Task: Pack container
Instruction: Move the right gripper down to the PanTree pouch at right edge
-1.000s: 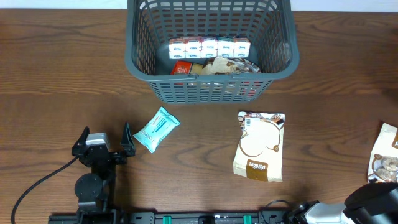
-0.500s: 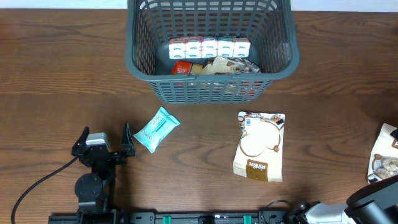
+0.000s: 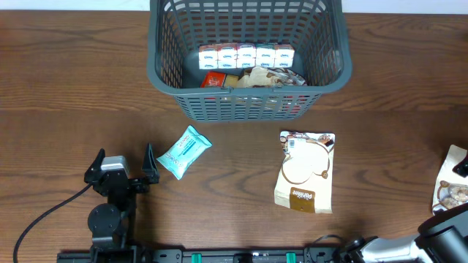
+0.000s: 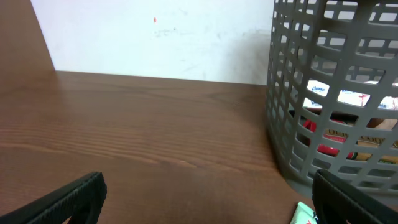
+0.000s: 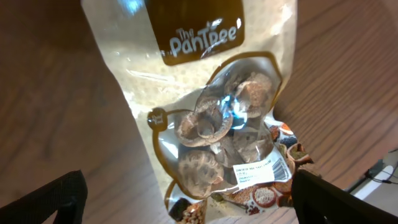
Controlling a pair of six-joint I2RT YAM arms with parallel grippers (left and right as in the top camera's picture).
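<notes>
One gripper waits along the near edge; the other is moving down. The left gripper (image 3: pixel 123 164), by the near-left corner, points toward the far edge with its fingers spread wide and empty. A light blue plastic packet (image 3: pixel 184 151) lies just beside it. The right gripper (image 5: pixel 189 196), equally splayed and grasping nothing, looks down on a clear brown-labelled pouch (image 5: pixel 211 124) at the right edge. The large dark grey slotted plastic basket (image 3: pixel 248 95) stands mid far edge.

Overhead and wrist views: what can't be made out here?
Overhead: items under the carton row in the container, screened by its front wall.
Overhead: mushroom pouch, cut off by the right edge.
Left wrist: teal pack, only a corner above the bottom edge.
Right wrist: pouch's white label, too small to read.
</notes>
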